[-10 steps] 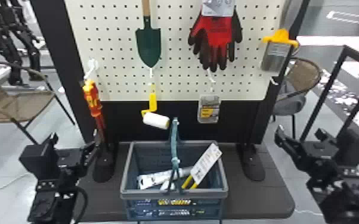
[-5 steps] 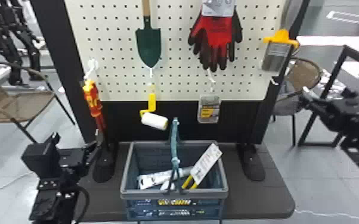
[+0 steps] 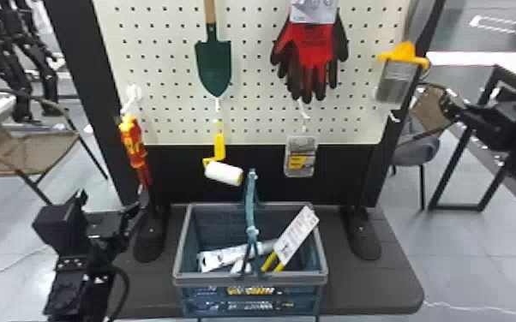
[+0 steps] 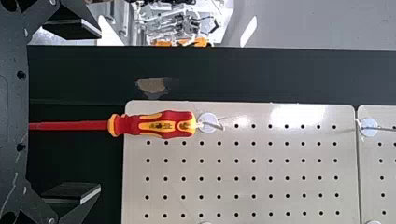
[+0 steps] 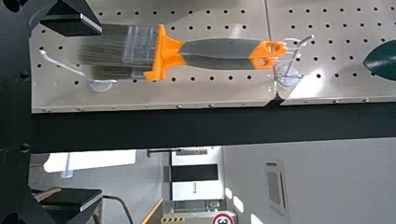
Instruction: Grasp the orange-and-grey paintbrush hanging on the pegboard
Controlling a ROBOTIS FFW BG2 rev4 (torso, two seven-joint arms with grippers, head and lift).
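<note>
At the pegboard's (image 3: 253, 124) right edge: paintbrush (image 5: 163, 53) hanging bristles down, orange loop caught on a white hook (image 5: 303, 42); probably free to swing at a nudge.
Right gripper (image 5: 100, 113): in front of the pegboard's right side, off toward its outer edge; fingers spread wide, nothing between them. Likely step: lining up for the grasp.
Sideways: shift toward the pegboard's middle until centred on the paintbrush, to spare the inner finger a knock against the bristles.
Grey handle (image 5: 210, 49): higher on the pegboard than the bristles; firmer to squeeze, so worth climbing to before closing.
Reach: straight at the pegboard's face, slowly, with one finger to each side of the handle; stop short of pressing the tips into the panel.
Lower prong (image 5: 60, 63): beside the bristles, jutting from the pegboard; easy to snag, so best passed well above.
Dark frame (image 5: 187, 126): along the pegboard's right side; watch the outer finger there.
Closing: gently and evenly, without pushing the loop sideways on its hook.
Left gripper (image 4: 100, 112): before the pegboard's left side, facing the screwdriver (image 4: 159, 125); fingers apart, empty; no need to move.
</note>
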